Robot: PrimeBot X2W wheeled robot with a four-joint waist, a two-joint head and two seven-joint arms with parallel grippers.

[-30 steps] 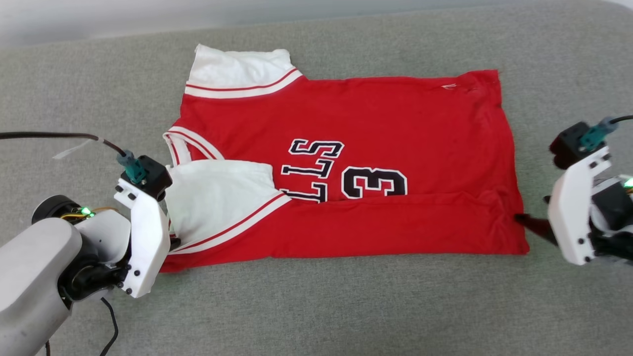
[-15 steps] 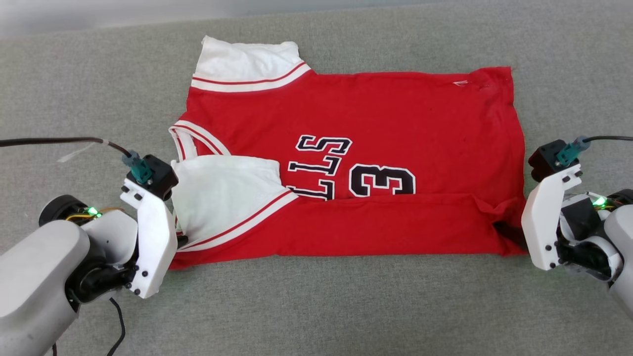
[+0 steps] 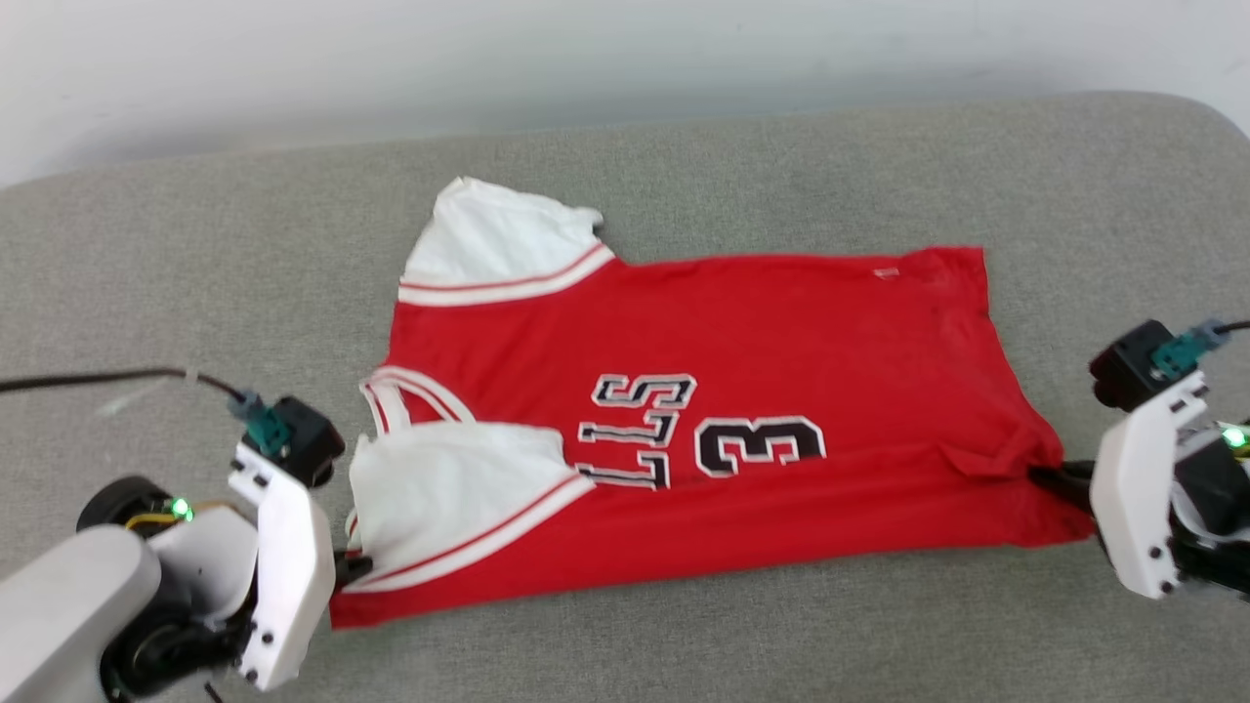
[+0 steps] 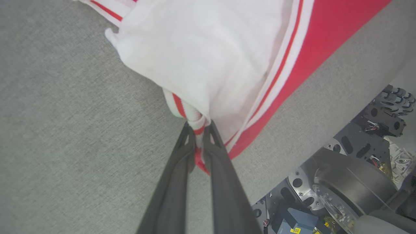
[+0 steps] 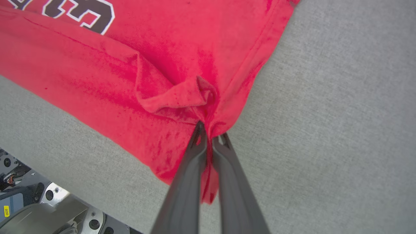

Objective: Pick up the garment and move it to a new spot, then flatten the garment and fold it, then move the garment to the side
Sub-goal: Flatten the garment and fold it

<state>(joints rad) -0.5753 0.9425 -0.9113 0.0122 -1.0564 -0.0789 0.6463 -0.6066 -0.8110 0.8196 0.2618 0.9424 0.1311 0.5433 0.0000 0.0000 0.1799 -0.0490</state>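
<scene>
Centrally, on a grey fabric-covered desk (image 3: 684,635), the garment (image 3: 762,342) lies mostly flat: a red jersey T-shirt, its neck end toward the robot's left and its hem toward the right. Black, white-outlined lettering (image 3: 640,430) and a number 3 (image 3: 762,447) face up, turned sideways. One white sleeve (image 3: 498,244) with red-striped trim sticks out on the far side. The other white sleeve (image 3: 449,488) is folded in over the chest and covers part of the lettering. The left hand (image 4: 199,128) is pressed together, pinching the striped trim at the garment's near left corner, raised above the desk. The right hand (image 5: 210,131) is likewise pressed together, pinching a bunch of red cloth at the near end of the hem, where wrinkles gather toward its fingers. A dark cable (image 3: 98,378) runs from the left wrist across the desk, well apart from the garment. A pale wall (image 3: 586,59) stands behind the desk. Below the desk's near edge, the wrist views show the robot's metal base (image 4: 341,188).
</scene>
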